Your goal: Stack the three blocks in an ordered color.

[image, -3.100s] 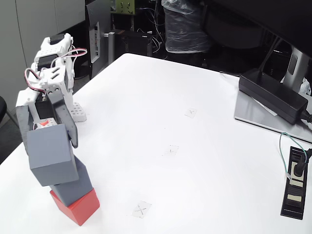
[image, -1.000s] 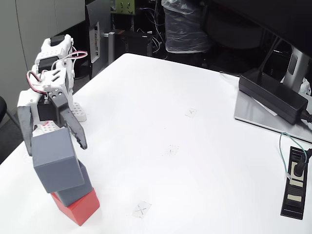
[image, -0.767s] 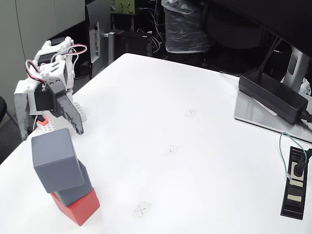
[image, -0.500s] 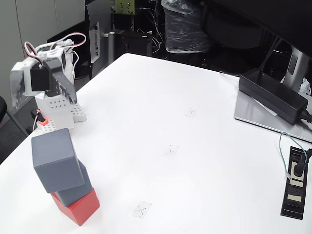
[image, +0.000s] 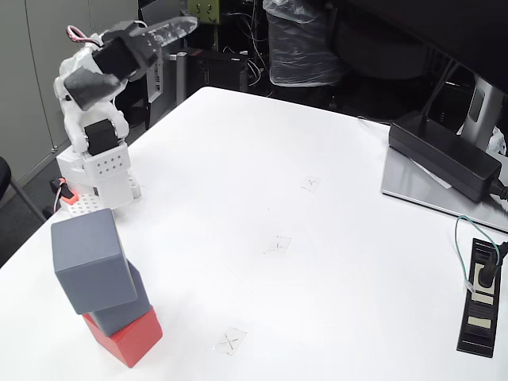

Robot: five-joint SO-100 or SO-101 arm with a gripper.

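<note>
The three blocks stand as a stack at the table's front left. The red block (image: pixel 127 340) is at the bottom, a slate grey block (image: pixel 131 303) sits on it, and a second grey block (image: pixel 90 260) rests on top, shifted left and slightly tilted. My gripper (image: pixel 133 52) is raised high at the back left, well above and behind the stack. It is blurred by motion, its fingers (image: pixel 173 30) spread apart with nothing held between them.
The arm's white base (image: pixel 99 171) stands at the table's left edge behind the stack. A black power brick (image: pixel 444 155) lies on a grey plate at the right, with a power strip (image: pixel 482 305) near the right front. Small X marks (image: pixel 277 244) dot the table's middle.
The gripper opened and let go of the top grey block, then lifted away up and back. The stack stayed standing.
</note>
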